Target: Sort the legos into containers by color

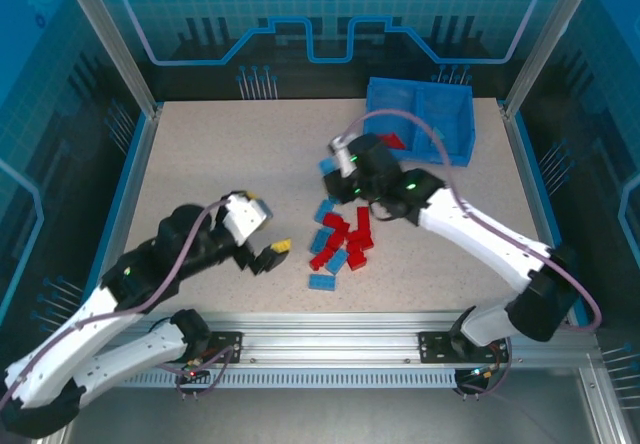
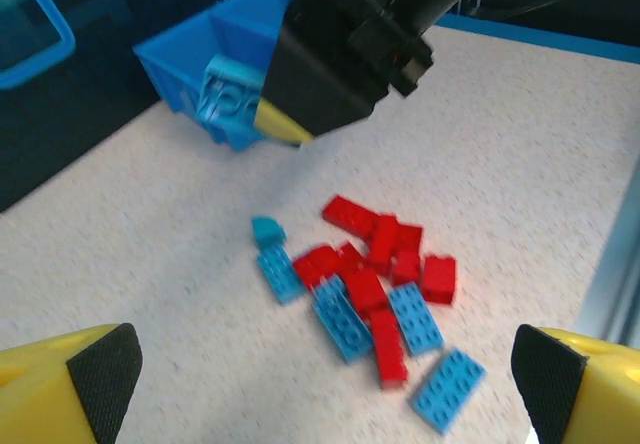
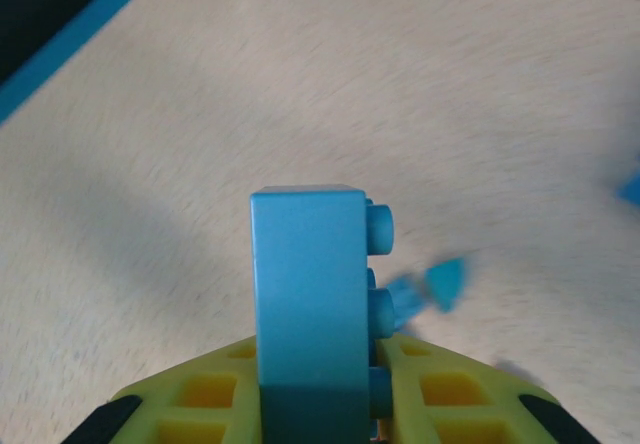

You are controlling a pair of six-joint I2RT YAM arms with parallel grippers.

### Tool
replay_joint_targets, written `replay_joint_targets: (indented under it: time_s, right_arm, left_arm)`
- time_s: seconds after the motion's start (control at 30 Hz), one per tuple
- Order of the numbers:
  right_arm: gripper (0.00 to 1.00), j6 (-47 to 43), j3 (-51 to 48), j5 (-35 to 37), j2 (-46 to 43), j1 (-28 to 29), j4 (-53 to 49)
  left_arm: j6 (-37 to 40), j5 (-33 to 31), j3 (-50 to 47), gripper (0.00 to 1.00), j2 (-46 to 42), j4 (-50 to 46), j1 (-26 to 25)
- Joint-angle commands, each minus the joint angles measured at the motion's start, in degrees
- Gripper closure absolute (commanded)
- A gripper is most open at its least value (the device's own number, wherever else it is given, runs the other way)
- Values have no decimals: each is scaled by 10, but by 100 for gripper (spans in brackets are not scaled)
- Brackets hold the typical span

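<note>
Light blue brick (image 3: 305, 294) pinched upright in right claw (image 1: 345, 159)!
Held above the bench (image 1: 220, 164) between loose pile (image 1: 340, 239) and bin (image 1: 462, 129), likely for carrying over; left claw (image 1: 272, 255) spread wide, empty, near the pile.

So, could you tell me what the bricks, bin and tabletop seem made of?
The bricks look like hard moulded plastic: smooth, slightly glossy, crisp studs. The bin seems plastic too: uniform blue, thin walls. The tabletop is probably laminate: matte, speckled beige.
</note>
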Motion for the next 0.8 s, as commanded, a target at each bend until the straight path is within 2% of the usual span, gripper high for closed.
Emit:
replay_joint_targets:
  time_s: [0.0,0.13,0.23,0.33,0.43,0.57,0.77]
  right_arm:
    - [80,31,-7,8,-37,-89,-33]
    - [81,45,10,14,-22,-213,-37]
    - [81,63,31,31,22,-287,-25]
    - [81,81,73,40,97,-336,-21]
    - [81,100,131,19,186,-367,-22]
    - [81,106,236,30,306,-393,-57]
    - [80,105,368,32,440,-416,-105]
  left_arm:
    - [48,10,53,1,74,68,28]
    - [38,110,76,1,150,126,97]
    - [43,140,63,1,183,160,119]
    - [58,143,24,1,187,184,124]
    - [80,137,-5,1,173,182,125]
    - [118,110,-7,1,157,155,126]
    - [133,104,-27,1,152,164,130]
